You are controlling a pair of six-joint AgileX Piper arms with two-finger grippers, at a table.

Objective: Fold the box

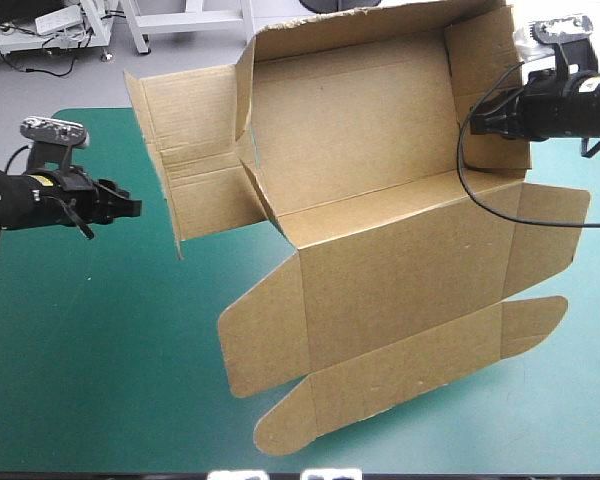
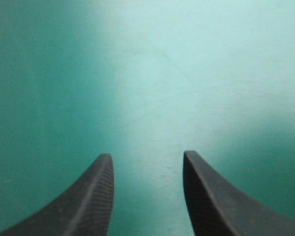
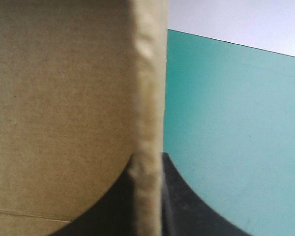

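The brown box [image 1: 380,200] is a large cut sheet held up off the teal-green cover, tilted, its far panels raised and its lower flaps hanging toward the table's front. My right gripper [image 1: 477,123] grips the sheet's right side flap. In the right wrist view the board's edge [image 3: 148,123] runs straight between the nearly closed black fingers [image 3: 187,201]. My left gripper [image 1: 130,207] hovers over the table's left side, apart from the box, fingers spread. The left wrist view shows its two black fingers [image 2: 96,196] with only teal-green cover [image 2: 152,88] between them.
Bare teal-green cover [image 1: 110,350] lies to the left of and in front of the box. The table's far edge [image 1: 90,110] runs behind the left arm.
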